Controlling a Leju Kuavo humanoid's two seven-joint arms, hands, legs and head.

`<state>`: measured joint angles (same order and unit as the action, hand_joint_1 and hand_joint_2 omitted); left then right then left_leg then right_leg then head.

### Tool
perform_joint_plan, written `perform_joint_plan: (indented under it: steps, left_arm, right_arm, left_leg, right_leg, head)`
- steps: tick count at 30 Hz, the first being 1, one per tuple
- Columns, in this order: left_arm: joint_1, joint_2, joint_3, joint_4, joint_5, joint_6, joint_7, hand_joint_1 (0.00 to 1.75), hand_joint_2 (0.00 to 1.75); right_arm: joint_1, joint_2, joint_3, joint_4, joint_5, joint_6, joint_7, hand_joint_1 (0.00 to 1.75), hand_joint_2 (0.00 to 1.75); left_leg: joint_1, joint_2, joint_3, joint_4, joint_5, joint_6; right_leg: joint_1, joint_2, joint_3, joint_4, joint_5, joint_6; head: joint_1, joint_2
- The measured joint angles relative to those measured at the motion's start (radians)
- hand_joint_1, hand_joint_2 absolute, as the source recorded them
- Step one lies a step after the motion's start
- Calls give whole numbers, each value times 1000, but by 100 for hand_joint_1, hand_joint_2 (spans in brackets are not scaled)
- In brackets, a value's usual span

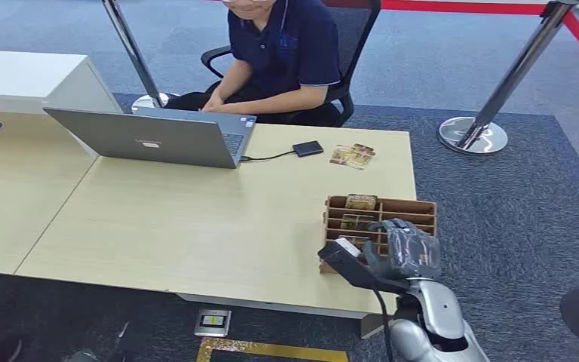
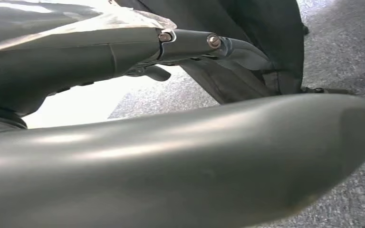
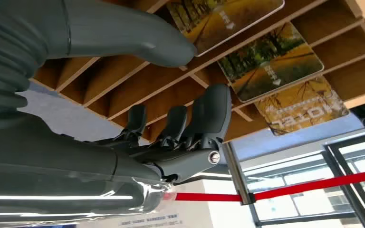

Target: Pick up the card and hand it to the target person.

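Note:
A wooden slotted card rack (image 1: 413, 210) stands at the table's front right, with picture cards (image 1: 361, 201) lying in its slots. My right hand (image 1: 403, 253) hovers over the rack's near end. In the right wrist view its thumb (image 3: 138, 40) reaches beside a yellow tree-print card (image 3: 223, 16), and its dark fingers (image 3: 209, 111) lie against the wooden dividers (image 3: 123, 90), thumb and fingers apart with nothing between them. Two more cards (image 3: 272, 61) sit in neighbouring slots. A person in a dark blue shirt (image 1: 286, 49) sits at the table's far side. My left hand (image 2: 171, 161) hangs low, holding nothing.
An open grey laptop (image 1: 151, 137) stands at the table's far left, cabled to a small black box (image 1: 307, 148). Loose cards (image 1: 353, 156) lie near the far right edge. Metal stanchions (image 1: 473, 134) with red tape stand beyond. A white counter (image 1: 22, 79) is far left.

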<state>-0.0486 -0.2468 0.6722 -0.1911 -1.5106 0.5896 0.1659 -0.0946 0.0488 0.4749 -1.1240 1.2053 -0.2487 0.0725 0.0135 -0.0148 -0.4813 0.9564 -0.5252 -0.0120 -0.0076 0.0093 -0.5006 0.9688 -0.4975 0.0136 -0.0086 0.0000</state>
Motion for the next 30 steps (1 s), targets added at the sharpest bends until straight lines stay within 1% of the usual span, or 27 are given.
perform_joint_plan:
  steps: [10, 20, 30]
  left_arm:
    - [0, 0, 0, 0, -7, -2, 0, 0, 0]
    - [-1, 0, 0, 0, -15, -3, -6, 0, 0]
    - [-2, 0, 0, 0, -16, -5, -6, 0, 0]
  right_arm:
    - [17, 1, 0, 1, 7, 3, 8, 75, 175]
    - [25, 11, 7, -3, 28, 5, 18, 79, 175]
    - [20, 29, 14, -12, 38, 18, 20, 77, 175]
  left_leg:
    - [0, 0, 0, 0, 0, 0]
    - [0, 0, 0, 0, 0, 0]
    - [0, 0, 0, 0, 0, 0]
  right_leg:
    - [0, 0, 0, 0, 0, 0]
    - [0, 0, 0, 0, 0, 0]
    - [0, 0, 0, 0, 0, 0]
  head:
    - [0, 0]
    - [0, 0]
    - [0, 0]
